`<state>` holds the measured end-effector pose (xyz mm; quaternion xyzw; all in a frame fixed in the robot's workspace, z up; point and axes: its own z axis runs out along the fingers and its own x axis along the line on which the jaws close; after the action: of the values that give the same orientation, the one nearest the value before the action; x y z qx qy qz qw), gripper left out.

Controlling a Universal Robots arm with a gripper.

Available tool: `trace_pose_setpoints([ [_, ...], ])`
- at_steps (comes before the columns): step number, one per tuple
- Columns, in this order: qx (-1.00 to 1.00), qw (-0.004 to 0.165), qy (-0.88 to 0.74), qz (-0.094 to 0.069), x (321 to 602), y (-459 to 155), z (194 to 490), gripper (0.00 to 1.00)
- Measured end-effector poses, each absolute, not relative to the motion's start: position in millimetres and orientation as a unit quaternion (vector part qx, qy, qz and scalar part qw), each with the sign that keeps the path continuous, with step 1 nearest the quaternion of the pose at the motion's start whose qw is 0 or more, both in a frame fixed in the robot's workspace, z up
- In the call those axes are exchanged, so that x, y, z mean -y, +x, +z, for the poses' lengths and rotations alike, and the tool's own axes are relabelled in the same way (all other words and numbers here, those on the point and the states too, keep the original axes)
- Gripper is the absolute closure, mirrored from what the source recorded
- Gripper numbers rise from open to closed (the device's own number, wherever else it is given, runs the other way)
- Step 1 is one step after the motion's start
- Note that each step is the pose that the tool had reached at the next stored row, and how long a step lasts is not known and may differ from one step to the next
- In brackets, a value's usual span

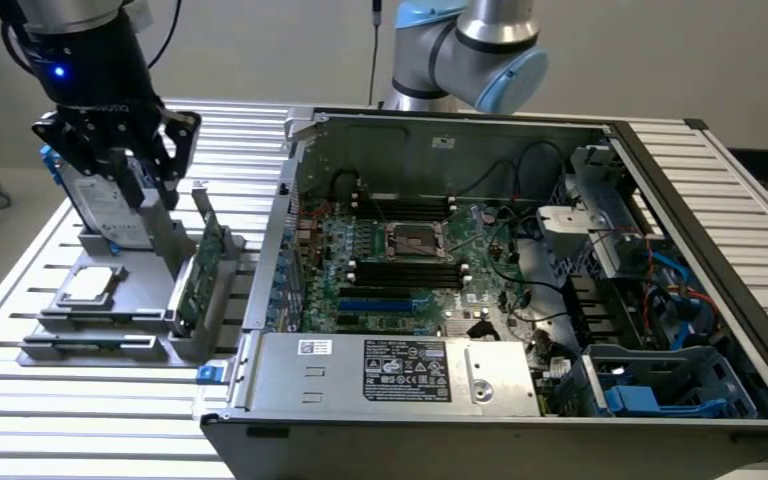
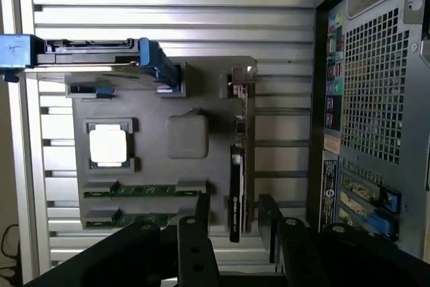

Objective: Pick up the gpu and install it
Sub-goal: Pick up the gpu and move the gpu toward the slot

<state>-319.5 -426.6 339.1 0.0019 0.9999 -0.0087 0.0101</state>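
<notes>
I am hovering my gripper (image 2: 232,206), fingers partly open and holding nothing, over the gpu (image 2: 238,166) standing on edge in its grey holder (image 2: 154,173) beside the open computer case (image 1: 464,118), judging the light, stiff, fragile card best pinched across its upper edge.

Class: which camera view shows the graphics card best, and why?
The exterior view: the graphics card stands upright in its grey holder, green board face visible. The wrist view shows the card edge-on, a thin dark strip.
</notes>
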Motion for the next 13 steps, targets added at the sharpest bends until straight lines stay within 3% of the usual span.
trace_pose_setpoints([
  [13, -1.0, 0.01, -0.005, -0.009, 426.5, -319.4, 315.3, 0.58],
])
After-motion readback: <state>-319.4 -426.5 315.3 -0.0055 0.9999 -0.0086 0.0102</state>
